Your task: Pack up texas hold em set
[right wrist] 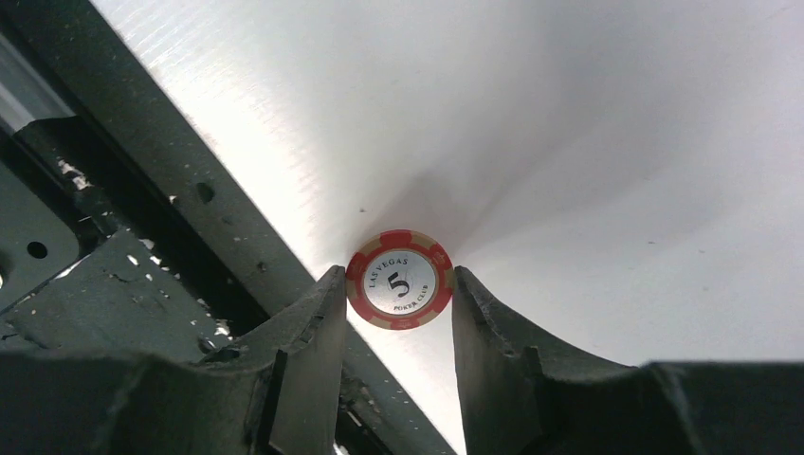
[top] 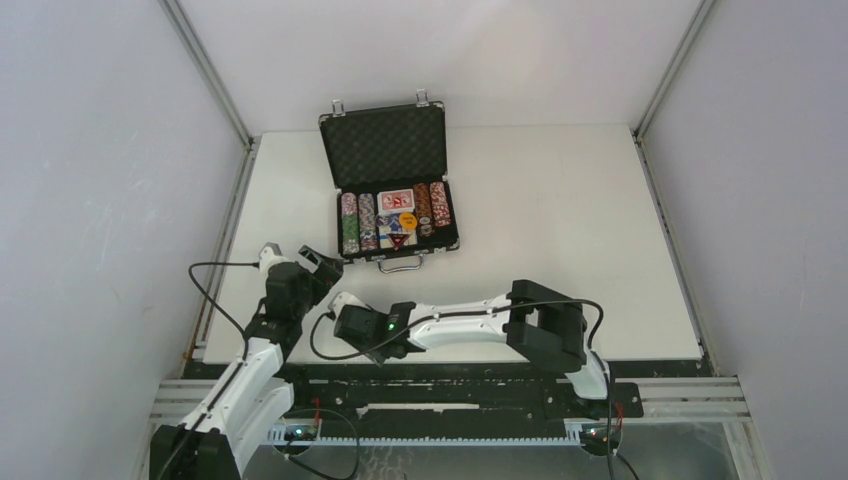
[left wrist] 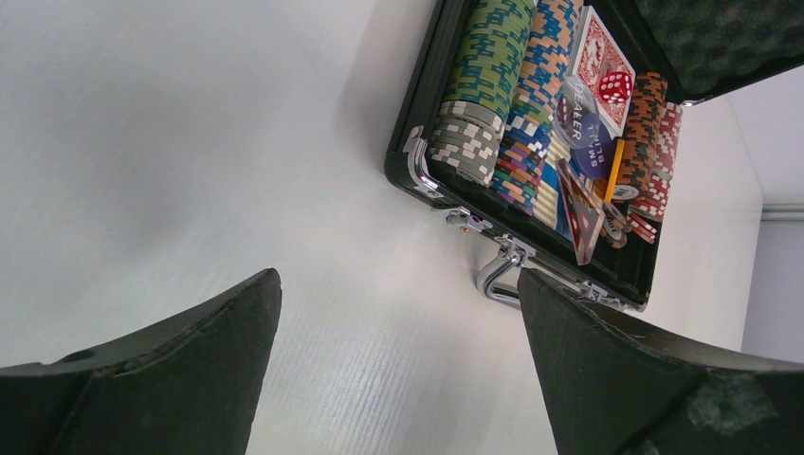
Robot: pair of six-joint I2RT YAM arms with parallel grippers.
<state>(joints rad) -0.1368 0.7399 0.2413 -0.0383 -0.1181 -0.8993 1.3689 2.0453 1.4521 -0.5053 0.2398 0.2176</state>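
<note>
Only the right wrist view shows the red chip [right wrist: 398,280]. It lies flat by the near edge of the white surface [top: 570,230], pinched edge to edge in the right claw [right wrist: 398,284]. The left wrist view shows the open case [left wrist: 412,142] packed with chip rows [left wrist: 488,85] and a red die [left wrist: 616,87]. Pale walls [top: 90,200] close the surface in. The right arm lies low across the front, and the left claw [top: 298,257] gapes wide toward the case.

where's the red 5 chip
Right wrist view: red chip between the jaws of the right gripper, at the near edge of the table beside the black rail.
</note>
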